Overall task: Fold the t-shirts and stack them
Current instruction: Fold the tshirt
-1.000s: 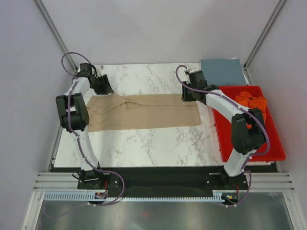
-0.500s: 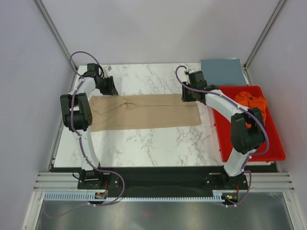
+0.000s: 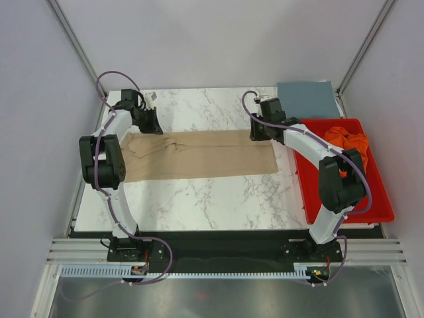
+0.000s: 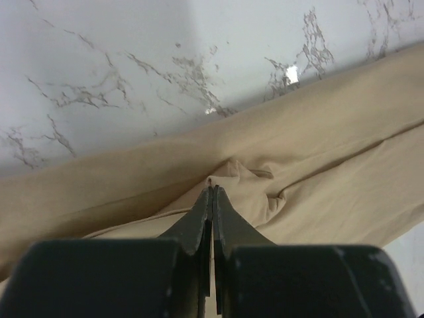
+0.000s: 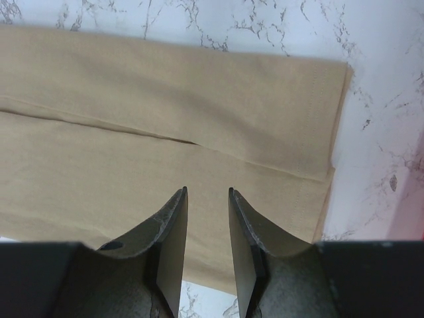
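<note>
Slippage is the risk: on the marble surface [image 3: 218, 192] the tan t-shirt [image 3: 199, 156] lies in a long folded band, only a small pucker below the closed left fingers [image 4: 199, 222], the right fingers [image 5: 169, 232] open above its right end, so lifting could skew it.

Right gripper [image 5: 207, 192] over tan t-shirt [image 5: 165, 93], jaws parted, nothing between them; shirt folded in overlapping layers, marble table [image 5: 384, 112] bare beyond shirt's hem

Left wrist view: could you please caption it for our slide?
Left gripper shut above tan soft-cloth t-shirt lying on white marble-patterned table.
</note>
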Motion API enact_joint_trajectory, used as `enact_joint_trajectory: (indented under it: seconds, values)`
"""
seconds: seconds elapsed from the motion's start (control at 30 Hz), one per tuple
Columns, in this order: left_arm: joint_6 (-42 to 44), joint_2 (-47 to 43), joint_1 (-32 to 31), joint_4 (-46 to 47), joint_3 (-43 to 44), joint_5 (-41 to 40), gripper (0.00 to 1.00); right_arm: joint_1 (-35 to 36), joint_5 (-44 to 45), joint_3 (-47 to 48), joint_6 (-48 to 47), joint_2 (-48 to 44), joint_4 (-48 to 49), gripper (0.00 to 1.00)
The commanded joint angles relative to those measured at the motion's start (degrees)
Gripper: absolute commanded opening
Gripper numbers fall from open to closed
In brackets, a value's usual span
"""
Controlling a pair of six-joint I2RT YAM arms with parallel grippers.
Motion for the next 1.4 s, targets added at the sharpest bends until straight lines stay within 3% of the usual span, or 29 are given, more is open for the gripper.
enact_joint_trajectory:
  seconds: [0.0,0.17,0.27,0.37,0.47,0.67,0.8,0.83,0.9,1.0,1.23,1.37]
  values:
    - [0.8,-5.4,-1.7,0.9,-2.0,-0.4,0.02,0.1,-0.9,0.1,-0.6,-1.1,1.6,0.39]
    - [-6.8,-9.7,-2.3,0.6,-7.1,-0.3,0.02,0.1,-1.0,-0.5,-0.5,-1.9,1.6,0.39]
    - [-10.6,-11.7,-4.3,0.1,-11.6,0.7,0.1,0.0,-1.0,-0.8,-0.4,-2.2,1.7,0.4]
    - [-11.2,-12.7,-5.5,-1.6,-15.3,2.2,0.21,0.2,-1.5,-0.7,0.2,-2.1,1.7,0.4]
    - [-10.5,-15.1,-5.5,-3.0,-18.4,1.5,0.22,0.5,-1.7,-0.5,0.9,-2.0,1.6,0.4]
    - [-10.7,-23.0,-5.4,-6.8,-22.5,-0.3,0.35,3.8,-1.0,2.7,4.8,0.1,1.3,0.4]
    - [-14.8,-27.0,-3.2,-6.0,-24.7,-8.0,0.41,8.6,0.2,7.2,12.7,3.8,0.5,0.4]
    - [-16.9,-27.5,0.0,-4.4,-24.9,-11.2,0.42,9.4,0.2,8.1,16.3,5.8,0.6,0.4]
    - [-19.1,-27.0,5.2,-1.9,-24.7,-9.1,0.47,12.1,0.2,11.5,19.5,8.2,0.8,0.39]
    - [-22.0,-23.7,8.1,1.2,-21.7,-7.7,0.49,16.5,2.5,17.1,24.3,14.9,1.0,0.39]
    - [-19.2,-12.8,8.4,5.9,-12.2,-3.2,0.52,23.5,3.9,29.1,29.3,24.7,1.4,0.39]
    - [-17.1,-9.0,8.7,6.3,-9.7,-2.6,0.54,24.8,5.4,30.6,31.6,27.0,1.6,0.39]
